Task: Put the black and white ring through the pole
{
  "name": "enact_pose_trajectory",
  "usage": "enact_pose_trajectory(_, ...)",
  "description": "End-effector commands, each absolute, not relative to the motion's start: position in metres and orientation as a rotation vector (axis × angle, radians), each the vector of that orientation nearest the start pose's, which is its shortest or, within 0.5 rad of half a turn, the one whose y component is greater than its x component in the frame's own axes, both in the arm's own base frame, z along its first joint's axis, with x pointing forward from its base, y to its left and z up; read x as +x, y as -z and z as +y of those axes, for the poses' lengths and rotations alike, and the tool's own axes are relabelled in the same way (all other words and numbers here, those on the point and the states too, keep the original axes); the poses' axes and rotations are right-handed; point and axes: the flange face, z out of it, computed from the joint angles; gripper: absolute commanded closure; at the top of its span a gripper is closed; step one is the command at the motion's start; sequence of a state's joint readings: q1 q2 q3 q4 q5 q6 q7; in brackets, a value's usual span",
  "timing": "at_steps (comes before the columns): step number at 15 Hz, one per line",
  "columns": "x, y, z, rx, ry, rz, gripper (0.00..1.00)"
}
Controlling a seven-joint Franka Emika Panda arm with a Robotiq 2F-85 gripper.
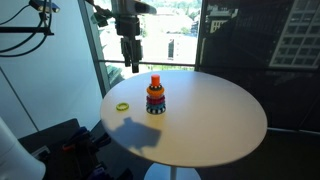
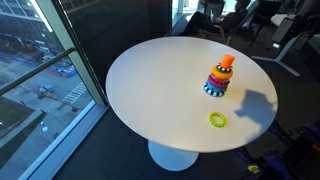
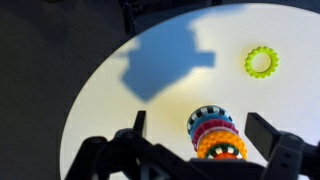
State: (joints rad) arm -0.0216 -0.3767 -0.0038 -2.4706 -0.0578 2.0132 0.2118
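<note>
The pole point(image 1: 155, 80) is an orange-red peg rising from a stack of coloured rings near the middle of the round white table point(image 1: 210, 125). It also shows in an exterior view point(image 2: 227, 61). In the wrist view a black and white ring point(image 3: 223, 148) lies round the peg's top point(image 3: 225, 156), on the orange ring. The stack's bottom ring point(image 3: 207, 114) is also black and white. My gripper point(image 1: 131, 62) hangs high above the table, back from the stack. In the wrist view its fingers point(image 3: 200, 120) are spread open and empty, with the stack below between them.
A toothed yellow-green ring point(image 1: 122, 106) lies flat on the table beside the stack, also seen in an exterior view point(image 2: 218, 120) and the wrist view point(image 3: 262, 62). The arm's shadow falls on the tabletop. Large windows stand behind the table.
</note>
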Motion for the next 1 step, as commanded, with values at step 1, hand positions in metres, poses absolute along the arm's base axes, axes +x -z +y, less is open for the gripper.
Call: enact_pose_trajectory(1, 0.4135, -0.4231, -0.0138, -3.179, -0.124, 0.334, 0.0)
